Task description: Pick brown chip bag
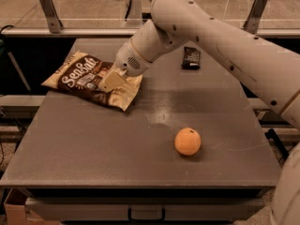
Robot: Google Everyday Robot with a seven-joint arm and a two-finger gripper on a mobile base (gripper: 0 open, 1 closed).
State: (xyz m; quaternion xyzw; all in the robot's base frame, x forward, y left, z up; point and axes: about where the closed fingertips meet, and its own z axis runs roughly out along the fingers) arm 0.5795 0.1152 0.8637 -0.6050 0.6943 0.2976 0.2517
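A Google Everyday Robot's pale arm [220, 36] reaches in from the right and bends down across a grey table [108, 149]; its gripper [112, 81] sits low over the table's back-left area, pressed against the near-right end of the brown chip bag [77, 76]. The gripper's cream tip blends with the bag's cream end, so whether the claw is apart or clamped on the bag cannot be told from this angle. The brown chip bag lies flat and slightly askew near the table's left edge, white script lettering facing up, its dark middle exposed to the left of the gripper and its tan far end pointing toward the left rear corner. A small black wrapped bar [191, 58] lies at the back of the table, right of the arm's wrist and well apart from the bag; an orange ball [188, 141] rests alone on the front-right part of the surface, nearer the front edge. A drawer handle [146, 214] shows below the table's front lip; metal posts [49, 8] stand behind it.
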